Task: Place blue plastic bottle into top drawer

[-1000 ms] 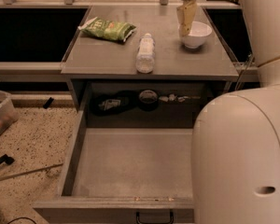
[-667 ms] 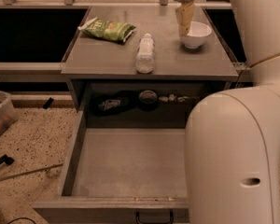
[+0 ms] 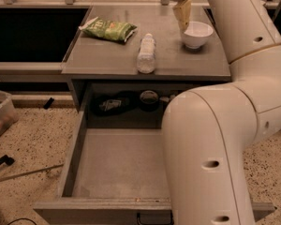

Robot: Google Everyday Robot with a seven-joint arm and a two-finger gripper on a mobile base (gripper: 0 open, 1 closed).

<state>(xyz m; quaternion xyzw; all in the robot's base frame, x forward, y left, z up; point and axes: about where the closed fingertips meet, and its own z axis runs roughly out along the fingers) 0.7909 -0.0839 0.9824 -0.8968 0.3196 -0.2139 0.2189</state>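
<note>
The blue plastic bottle (image 3: 146, 54), clear and whitish with a white cap, lies on its side near the middle of the grey cabinet top (image 3: 107, 60). The top drawer (image 3: 117, 165) is pulled out below, and the part of its flat grey floor that shows is bare. My gripper (image 3: 183, 14) hangs at the far side of the top, just left of the white bowl (image 3: 197, 33) and to the right of the bottle, apart from it. It holds nothing that I can see. My arm (image 3: 210, 139) hides the drawer's right side.
A green snack bag (image 3: 107, 29) lies at the back left of the top. A dark recess (image 3: 126, 102) behind the drawer holds clutter. A plastic bin (image 3: 0, 114) and a stick (image 3: 23, 172) are on the speckled floor at the left.
My arm's near segment has swung left and covers more of the drawer's right side. The gripper has stayed by the bowl. The bottle has not moved.
</note>
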